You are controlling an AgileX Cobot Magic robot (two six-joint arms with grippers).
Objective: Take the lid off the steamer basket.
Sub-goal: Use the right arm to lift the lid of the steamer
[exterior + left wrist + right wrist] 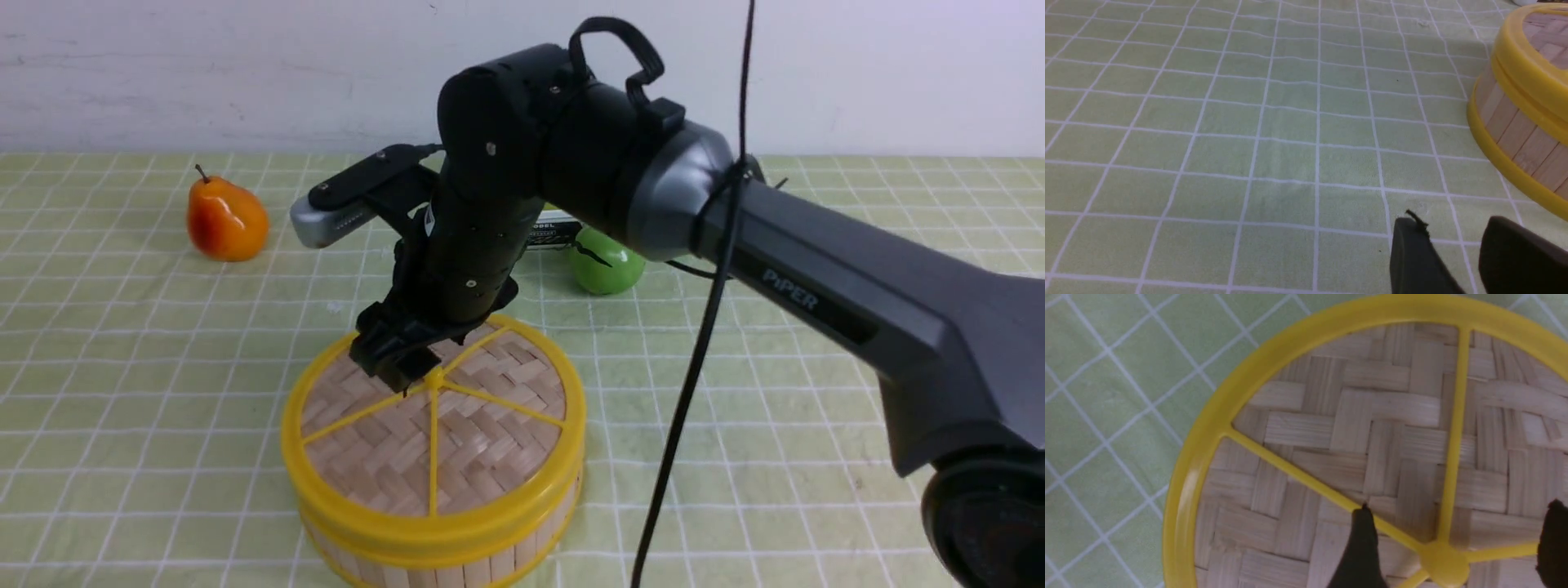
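**A:** Where's the lid?

**B:** I see the lid [433, 408] seated on the steamer basket [445, 563], at the middle of the desk [122, 408], toward my side.

**A:** Your right claw?

**B:** My right claw [402, 377] is over the lid's middle. Its fingers [1361, 547] are spread either side of the knob [1443, 561], not clamped.

**A:** Room around the rim?

**B:** Bare desk all round. A pear [227, 219] far back on the left and a green apple [606, 261] behind the arm are both well apart from it. A black cable [694, 351] hangs to the basket's right. My left claw [1451, 228] sits low near the basket wall, fingers apart, empty.
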